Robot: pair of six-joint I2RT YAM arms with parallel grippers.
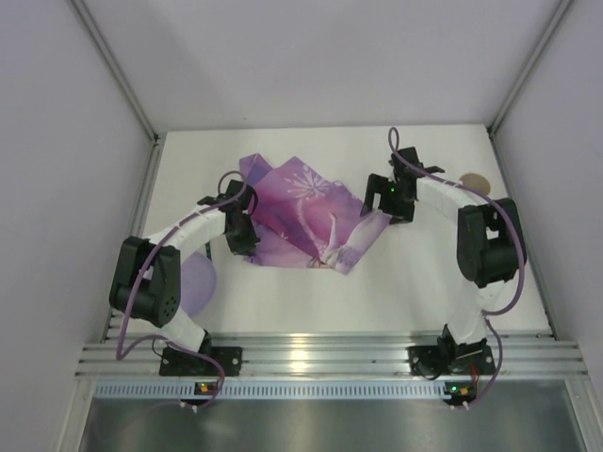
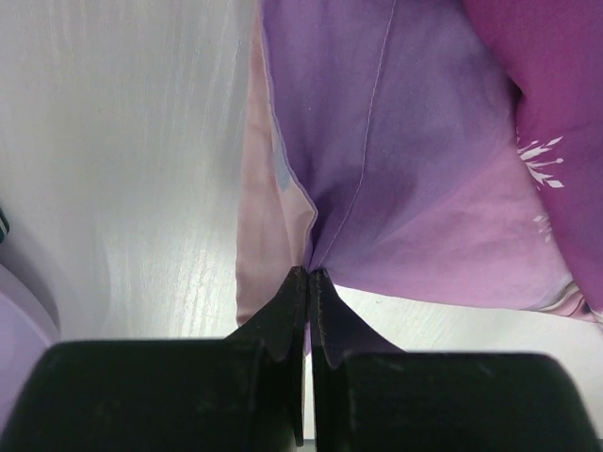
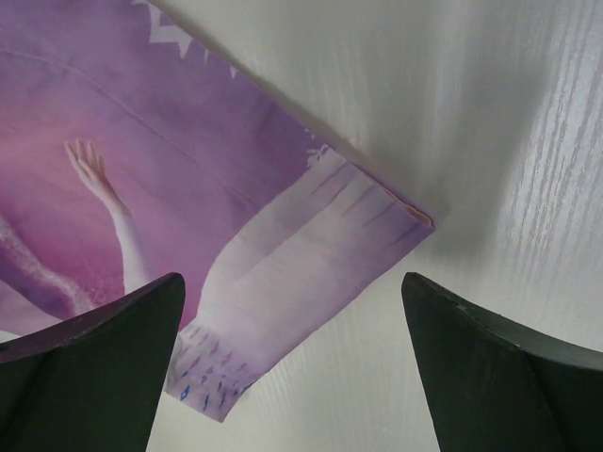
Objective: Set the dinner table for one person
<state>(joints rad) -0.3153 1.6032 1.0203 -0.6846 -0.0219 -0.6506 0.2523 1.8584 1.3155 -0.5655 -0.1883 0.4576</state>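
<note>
Placemat crumpled mid-frame on dinner table, edge pinched by left gripper; right gripper spread; purple plate lower left

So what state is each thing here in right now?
placemat: crumpled, folded over itself, not spread flat.
left gripper: shut, pinching the placemat's edge.
right gripper: open over the placemat's corner, holding nothing.
purple plate: lying on the table by the left arm, untouched.
tan disc: lying at the table's far right, untouched.
</note>
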